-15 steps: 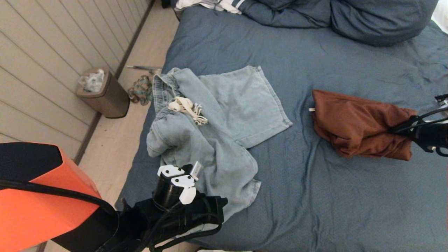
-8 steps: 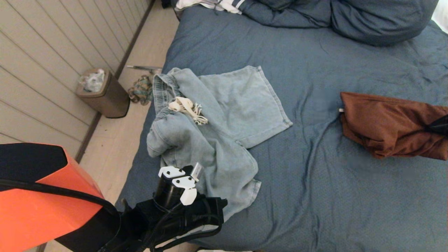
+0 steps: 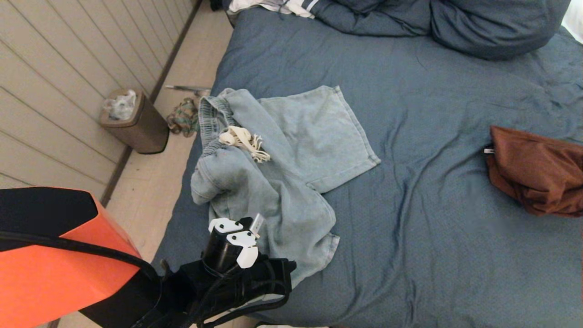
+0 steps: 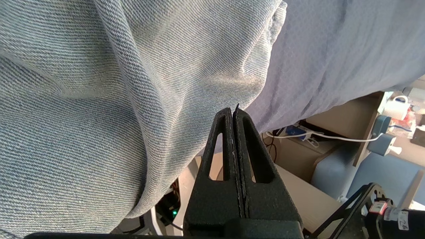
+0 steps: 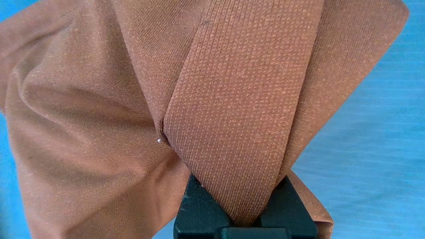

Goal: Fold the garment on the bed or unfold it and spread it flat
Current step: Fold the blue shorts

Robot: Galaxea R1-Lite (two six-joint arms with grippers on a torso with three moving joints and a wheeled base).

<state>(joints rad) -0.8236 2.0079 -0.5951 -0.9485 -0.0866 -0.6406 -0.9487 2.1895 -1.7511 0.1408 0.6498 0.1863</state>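
bare bed (image 3: pixel 428 255) between shorts (image 3: pixel 282 168), brown garment (image 3: pixel 537 182)

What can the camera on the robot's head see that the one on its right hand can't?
Only the head view shows the denim shorts, the bin, the pillows and the left gripper. Only the right wrist view shows the right gripper, shut on the brown garment. Both show that garment and the blue bed.

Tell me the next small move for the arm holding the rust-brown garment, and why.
Probably stop dragging and set it down. The right gripper is shut on the brown garment, which lies bunched at the right edge of the bed, partly out of the head view. Flattening needs room. The left gripper, shut and empty, sits by the denim shorts.
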